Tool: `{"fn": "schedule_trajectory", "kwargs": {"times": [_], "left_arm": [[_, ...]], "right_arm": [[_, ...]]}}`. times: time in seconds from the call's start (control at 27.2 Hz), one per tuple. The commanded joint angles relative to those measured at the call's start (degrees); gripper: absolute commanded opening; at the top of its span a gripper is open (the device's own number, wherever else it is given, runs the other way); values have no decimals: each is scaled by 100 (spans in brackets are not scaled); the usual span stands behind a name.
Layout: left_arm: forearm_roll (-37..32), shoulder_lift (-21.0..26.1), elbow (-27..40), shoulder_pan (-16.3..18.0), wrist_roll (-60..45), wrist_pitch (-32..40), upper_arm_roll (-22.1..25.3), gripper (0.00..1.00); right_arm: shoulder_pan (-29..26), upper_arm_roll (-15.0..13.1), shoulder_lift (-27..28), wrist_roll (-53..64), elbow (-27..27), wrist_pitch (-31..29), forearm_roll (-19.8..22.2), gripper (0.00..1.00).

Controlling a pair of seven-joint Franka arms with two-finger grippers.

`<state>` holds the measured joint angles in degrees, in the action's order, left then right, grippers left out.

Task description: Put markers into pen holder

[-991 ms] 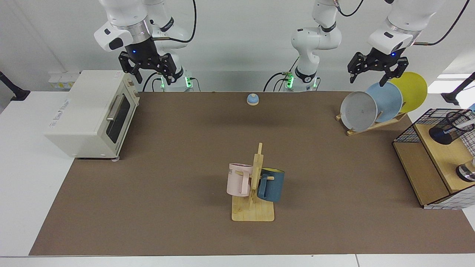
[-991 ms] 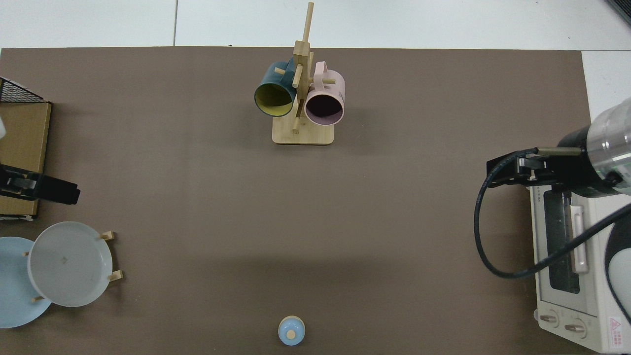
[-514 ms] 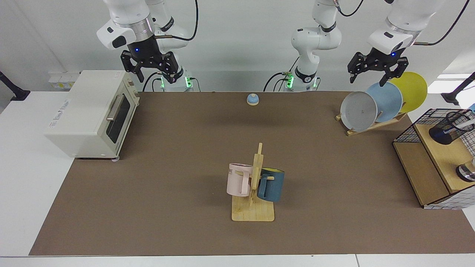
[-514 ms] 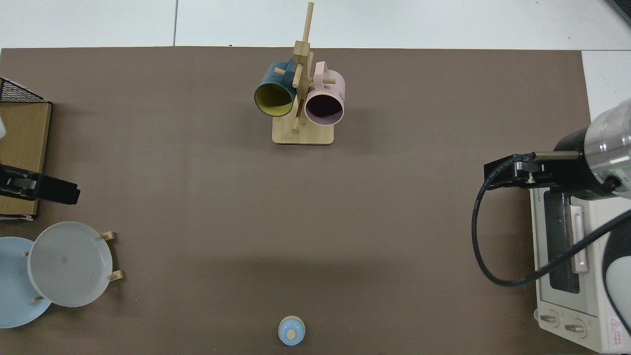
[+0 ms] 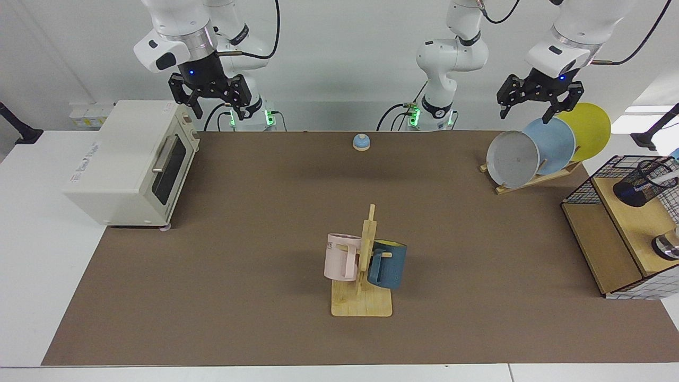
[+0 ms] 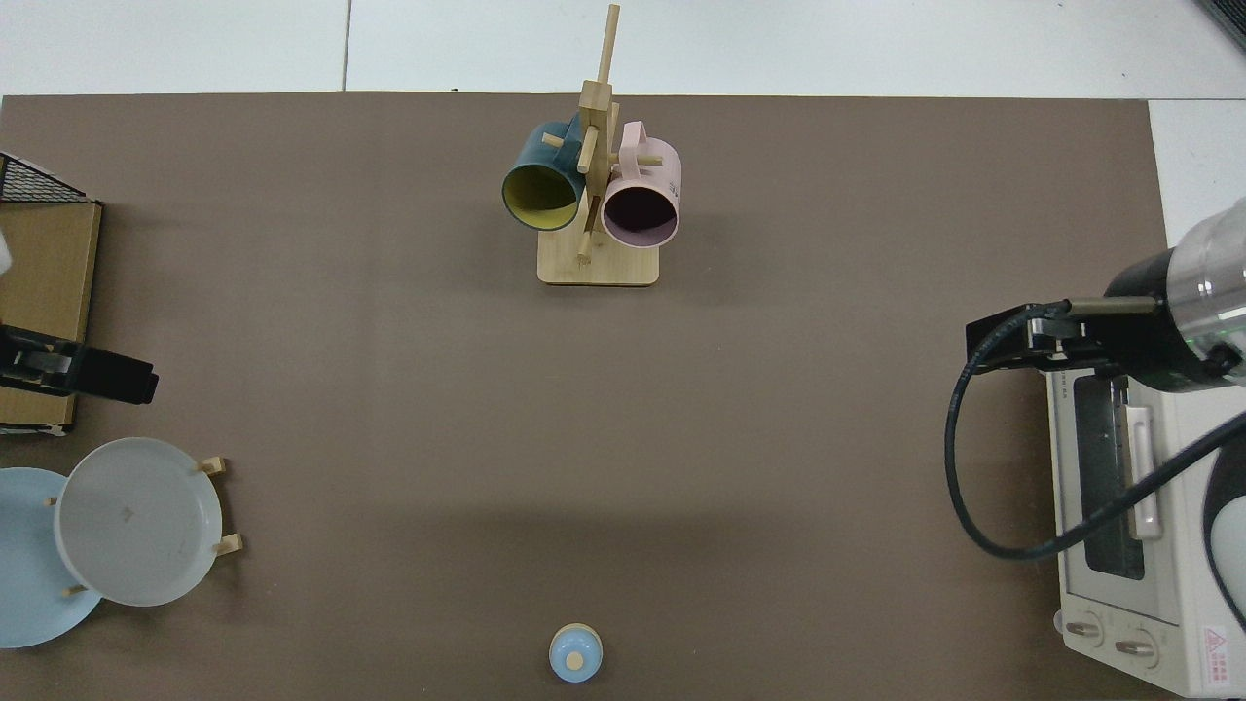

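Black wire mesh makes up the pen holder point(image 5: 641, 182), which stands on the top wooden shelf of a wire basket point(image 5: 618, 223) at the right edge of the facing view. A white marker point(image 5: 666, 178) leans out of its mouth, so at least one looks to be in already. I see no other marker lying on the brown surface point(image 5: 265, 239).

In this facing view the left pincer point(image 5: 537, 109) hangs in the air above the plate rack point(image 5: 536, 178), its fingers spread and holding nothing. It is well apart from the pen holder. The right pincer point(image 5: 214, 105) hangs above the corner of the toaster oven point(image 5: 132, 162), fingers spread too, also empty. That arm waits.

What could go wrong? If the left arm goes down toward the holder, it may bump the yellow plate point(image 5: 589, 130) or the blue plate point(image 5: 551, 144) just under it. The holder is light and sits near the basket's wire wall, so a push could tip it over and spill the marker. The mug tree point(image 5: 365, 265) is far off and safe.

In the top view the pen holder and marker are out of sight. A dark pincer point(image 6: 92, 370) pokes in beside the wooden shelf point(image 6: 49, 292), near the grey plate point(image 6: 136, 521); it is the left one, and I cannot tell its fingers here. The right arm's black wrist point(image 6: 1149, 331) sits over the toaster oven point(image 6: 1139, 545).
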<state>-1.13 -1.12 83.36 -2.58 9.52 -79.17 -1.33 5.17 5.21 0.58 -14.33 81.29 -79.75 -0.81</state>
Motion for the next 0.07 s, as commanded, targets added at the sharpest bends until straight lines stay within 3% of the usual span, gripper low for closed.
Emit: {"fn": "schedule_trajectory", "kwargs": {"times": [0.0,0.04], "left_arm": [[-81,42,-110,12,-38,104,-8,100],[-81,42,-110,12,-38,104,-8,100]], "right_arm": [[1,-56,-119,360,159,-40,-33,100],[1,-56,-137,378,176,-41,-33,100]]}}
